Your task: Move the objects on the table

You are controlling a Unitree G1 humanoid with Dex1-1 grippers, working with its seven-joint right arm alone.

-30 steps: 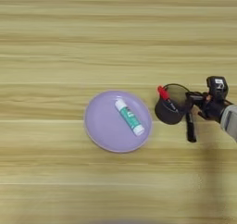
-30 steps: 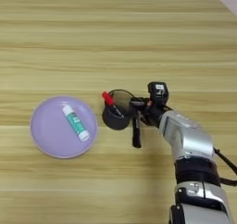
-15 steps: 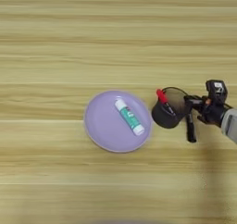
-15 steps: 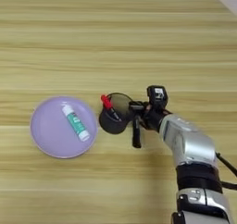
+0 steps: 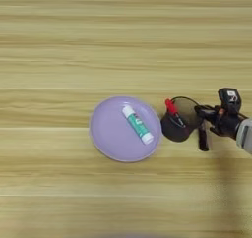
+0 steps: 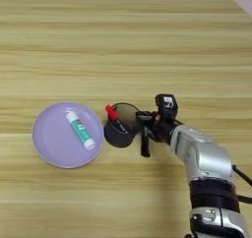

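pen cup (image 6: pixel 119 130) tilted | touching purple plate (image 6: pixel 51 146) | gripper (image 6: pixel 145 125) beside

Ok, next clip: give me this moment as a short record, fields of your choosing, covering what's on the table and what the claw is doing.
surface: wooden table
plate: round purple plate, left of the cup, rims almost meeting
on plate: white tube with green label, lying diagonally
cup: black mesh pen cup, tipped toward the claw
in cup: pen with red cap sticking out up-left
marker: black marker, just right of the cup, roughly vertical in the picture
claw: right claw at the cup's right rim
grip: fingers unclear
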